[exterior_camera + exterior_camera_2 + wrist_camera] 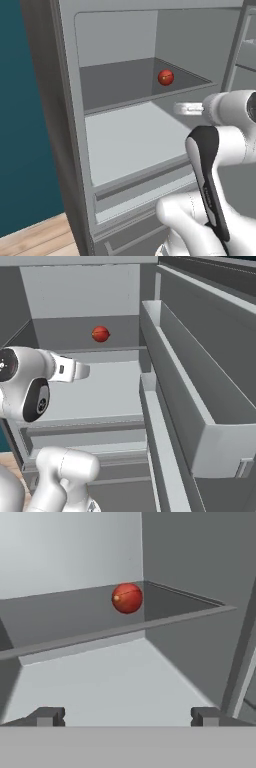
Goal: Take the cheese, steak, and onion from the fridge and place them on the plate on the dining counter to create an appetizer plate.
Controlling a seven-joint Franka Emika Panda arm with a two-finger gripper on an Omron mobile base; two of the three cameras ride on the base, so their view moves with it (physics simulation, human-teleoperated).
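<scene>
The fridge (65, 125) stands open in front of me, with pale grey shelves. A round dark-red onion (165, 77) (100, 333) (127, 598) sits alone toward the front right of the upper shelf (75, 619). My gripper (184, 108) (84, 371) (128, 717) hovers over the shelf below, short of the onion and lower than it. Its jaws are open and nothing is between them. The cheese, steak, plate and dining counter are out of view.
The fridge door (210, 371) hangs open on the right, with long shelf bins (175, 406) close beside the arm. Under the lower shelf (130, 140) are drawer fronts (135, 192). A teal wall (20, 125) and wooden floor (40, 237) lie to the left.
</scene>
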